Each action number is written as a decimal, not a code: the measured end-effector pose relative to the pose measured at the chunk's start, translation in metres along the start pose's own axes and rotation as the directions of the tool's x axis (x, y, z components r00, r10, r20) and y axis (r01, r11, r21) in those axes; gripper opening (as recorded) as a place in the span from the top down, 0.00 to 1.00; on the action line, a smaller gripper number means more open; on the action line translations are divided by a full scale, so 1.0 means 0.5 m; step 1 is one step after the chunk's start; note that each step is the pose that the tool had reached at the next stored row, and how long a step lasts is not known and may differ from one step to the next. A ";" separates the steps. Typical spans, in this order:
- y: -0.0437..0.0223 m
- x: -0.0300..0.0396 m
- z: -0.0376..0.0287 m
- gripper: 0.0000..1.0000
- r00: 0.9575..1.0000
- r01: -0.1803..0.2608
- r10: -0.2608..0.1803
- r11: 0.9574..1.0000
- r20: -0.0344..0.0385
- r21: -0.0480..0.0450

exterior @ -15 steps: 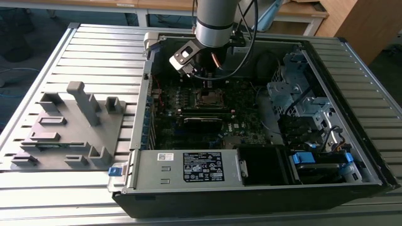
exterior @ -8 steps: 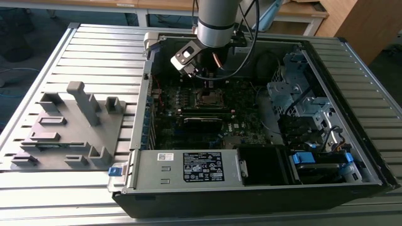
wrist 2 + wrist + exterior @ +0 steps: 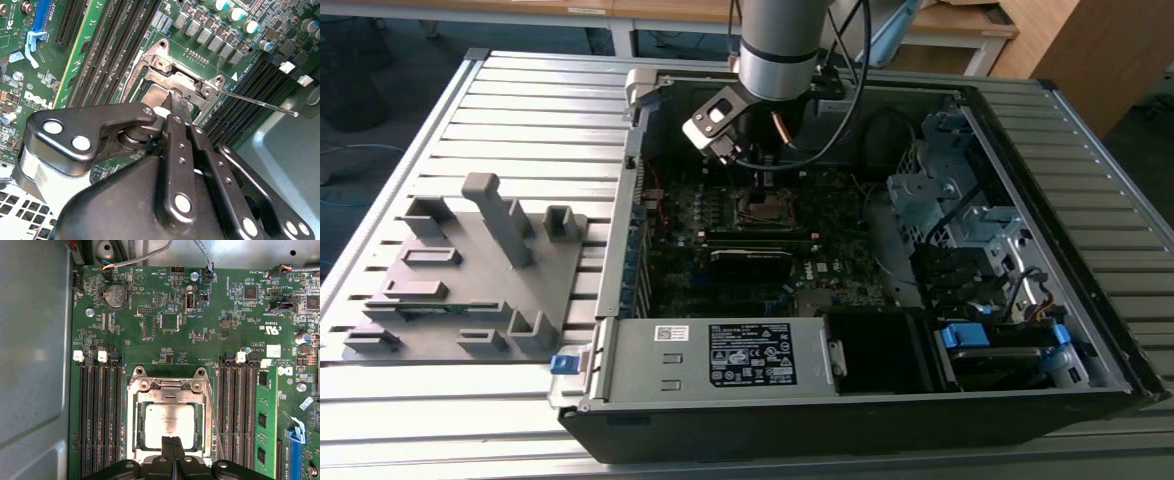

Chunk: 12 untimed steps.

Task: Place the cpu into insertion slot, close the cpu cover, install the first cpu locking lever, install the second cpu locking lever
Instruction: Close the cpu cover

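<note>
**Claw tips pressed together over the seated cpu**

Slatted metal worktop [image 3: 520, 100] carries an open computer case [image 3: 854, 420] lying on its side, with a grey fixture block [image 3: 467, 270] beside it on the exterior view's left. Inside the case, a grey power supply box [image 3: 720, 355] sits at the near end. The green motherboard [image 3: 165, 305] covers the floor beyond it, and the arm reaches down from above to the insertion slot [image 3: 765, 208].

In the first wrist view, long black memory slots [image 3: 100, 415] run along both sides of the socket. The cpu cover [image 3: 170, 396] is folded down flat, its silver frame around the cpu [image 3: 172, 420]. The cpu lies flat in the slot, its dull grey face up and showing through the cut-out, its edges parallel to the memory slots.

A thin locking lever [image 3: 260, 103] slants away from a socket corner, its long axis crossing the nearby memory slots. The claw [image 3: 172, 440] has both fingers shut against each other, gripping nothing, with its tips at the cover's edge just beside the cpu.
</note>
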State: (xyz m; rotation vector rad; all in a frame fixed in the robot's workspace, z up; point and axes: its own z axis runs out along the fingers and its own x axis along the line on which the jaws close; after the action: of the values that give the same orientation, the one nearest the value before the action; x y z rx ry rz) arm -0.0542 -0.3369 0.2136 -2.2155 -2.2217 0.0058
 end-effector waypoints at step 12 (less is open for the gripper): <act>0.000 0.000 -0.005 0.90 1.000 0.000 0.000 1.000 0.000 0.000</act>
State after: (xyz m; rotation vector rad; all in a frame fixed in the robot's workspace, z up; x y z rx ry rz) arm -0.0542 -0.3369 0.2163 -2.2154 -2.2218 0.0057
